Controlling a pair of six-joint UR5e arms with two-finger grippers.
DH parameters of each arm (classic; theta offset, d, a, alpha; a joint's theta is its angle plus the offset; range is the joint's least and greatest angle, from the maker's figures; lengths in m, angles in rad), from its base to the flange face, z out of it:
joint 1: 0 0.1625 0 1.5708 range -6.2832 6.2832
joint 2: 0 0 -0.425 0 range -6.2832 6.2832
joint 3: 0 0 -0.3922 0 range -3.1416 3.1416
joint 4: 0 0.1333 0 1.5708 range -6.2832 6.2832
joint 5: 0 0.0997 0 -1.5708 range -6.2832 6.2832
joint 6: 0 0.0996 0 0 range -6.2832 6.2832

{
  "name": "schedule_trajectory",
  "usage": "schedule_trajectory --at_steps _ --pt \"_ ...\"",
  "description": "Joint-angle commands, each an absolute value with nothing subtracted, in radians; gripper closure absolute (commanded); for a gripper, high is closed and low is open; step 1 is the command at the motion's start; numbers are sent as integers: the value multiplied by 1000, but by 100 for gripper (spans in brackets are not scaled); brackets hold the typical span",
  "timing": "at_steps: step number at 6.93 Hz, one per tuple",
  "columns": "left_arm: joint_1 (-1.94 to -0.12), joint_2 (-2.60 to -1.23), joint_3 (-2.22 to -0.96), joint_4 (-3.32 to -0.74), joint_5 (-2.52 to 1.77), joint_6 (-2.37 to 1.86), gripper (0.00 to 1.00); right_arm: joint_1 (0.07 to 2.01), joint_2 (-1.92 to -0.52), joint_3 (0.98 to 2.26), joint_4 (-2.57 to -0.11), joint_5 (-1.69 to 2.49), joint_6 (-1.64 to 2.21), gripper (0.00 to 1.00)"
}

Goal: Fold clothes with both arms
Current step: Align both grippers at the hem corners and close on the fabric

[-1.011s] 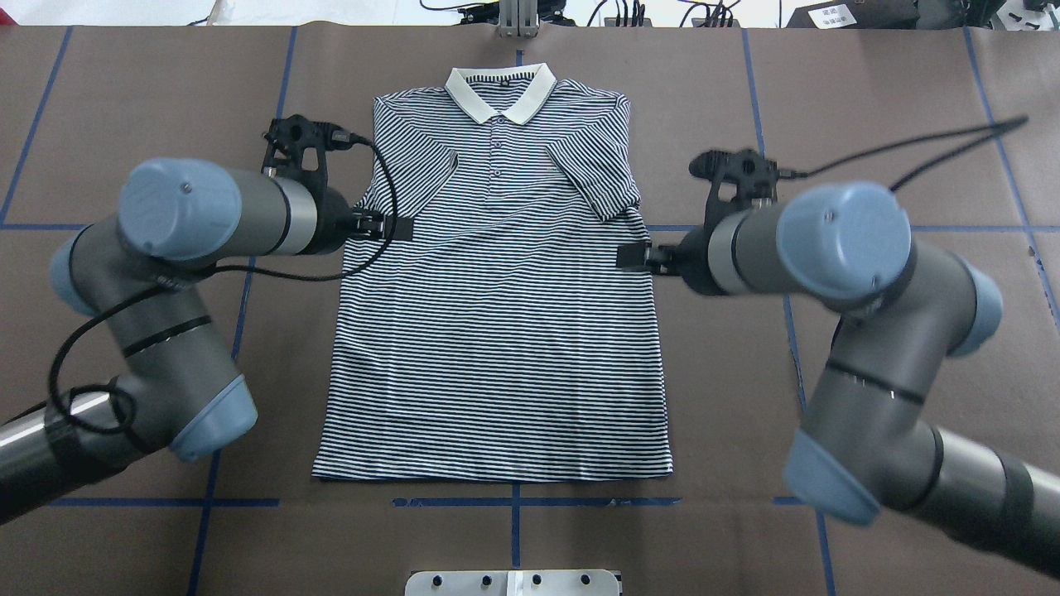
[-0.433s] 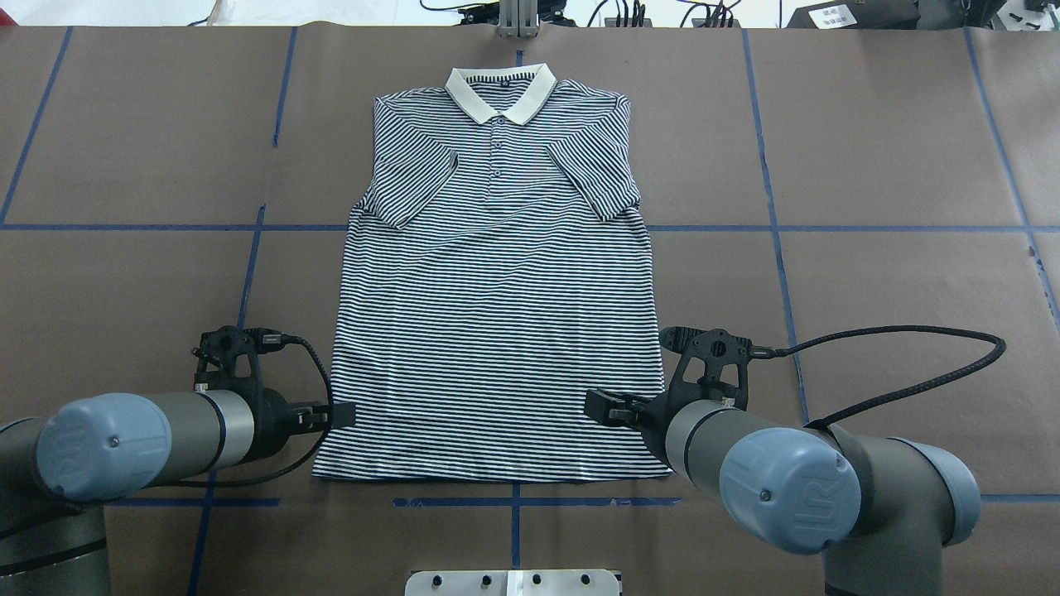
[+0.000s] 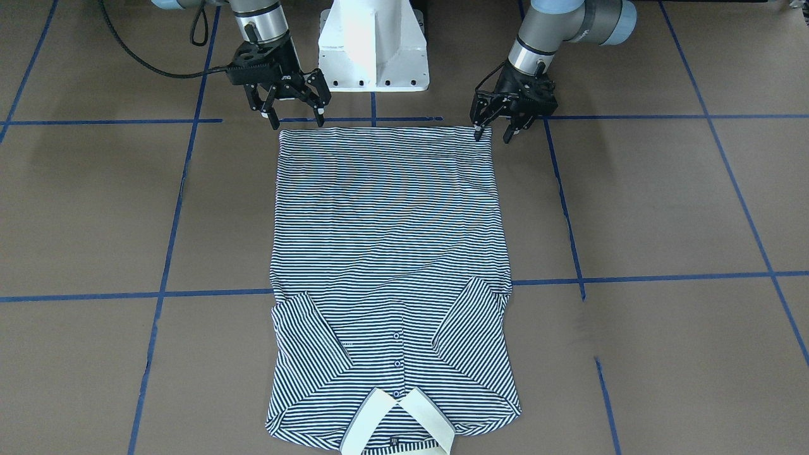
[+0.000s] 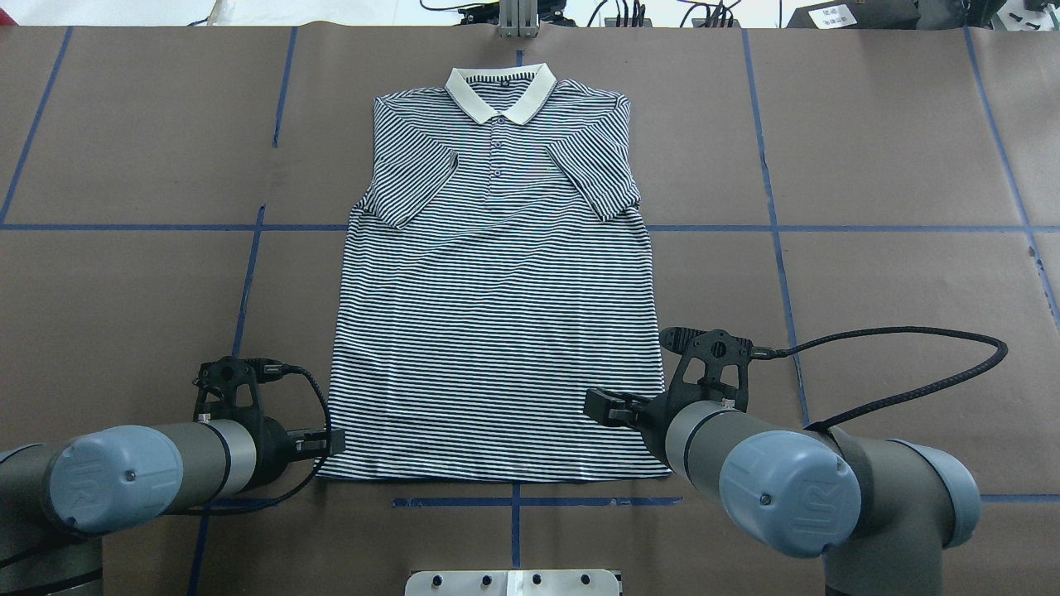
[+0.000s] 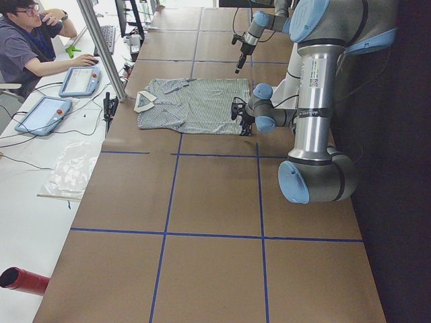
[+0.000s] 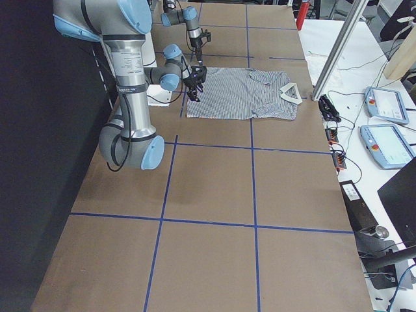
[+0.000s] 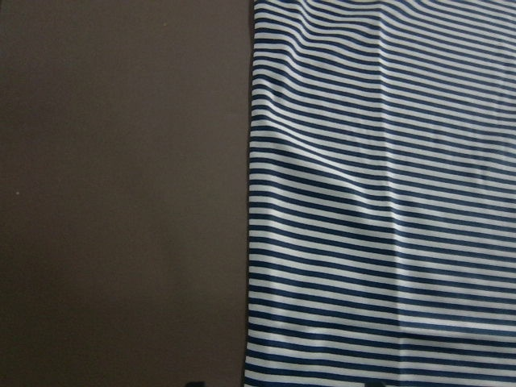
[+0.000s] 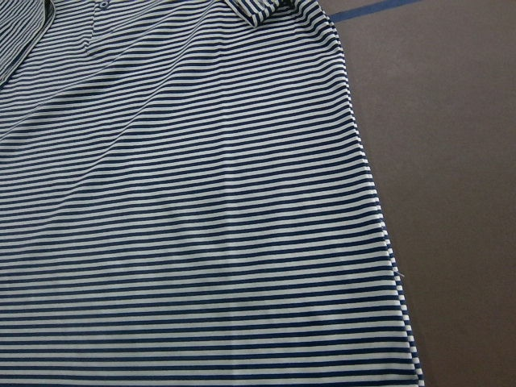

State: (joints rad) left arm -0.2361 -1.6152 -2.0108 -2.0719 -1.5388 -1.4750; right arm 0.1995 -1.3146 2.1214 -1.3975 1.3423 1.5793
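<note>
Nearest the robot, you have the left gripper point(image 3: 492, 131) with its fingers spread at one corner of the hem of the polo shirt point(image 4: 497, 314), and the right gripper point(image 3: 297, 120), fingers likewise spread wide, by the opposite corner. Neither is pinching any cloth, and you cannot tell whether a fingertip touches the fabric. Beyond them the shirt lies flat, front up, on the brown surface point(image 4: 869, 165), both short sleeves point(image 4: 410, 186) folded in over the chest and the cream collar point(image 4: 499, 91) at the far end
</note>
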Motion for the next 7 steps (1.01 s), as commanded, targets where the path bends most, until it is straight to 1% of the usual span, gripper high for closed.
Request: schedule_trajectory --at_steps 1,5,7 --pt "-209 -1615 -2011 -2063 -1537 -1509 48 201 -1315 2121 -1397 1341 1578 0" --pt "-192 -1621 -2010 -2063 -1539 -1523 50 201 -1315 2121 -1397 1336 1578 0" --pt "-192 -1621 -2008 -2063 -1537 -1523 52 201 -1315 2121 -1397 1336 1578 0"
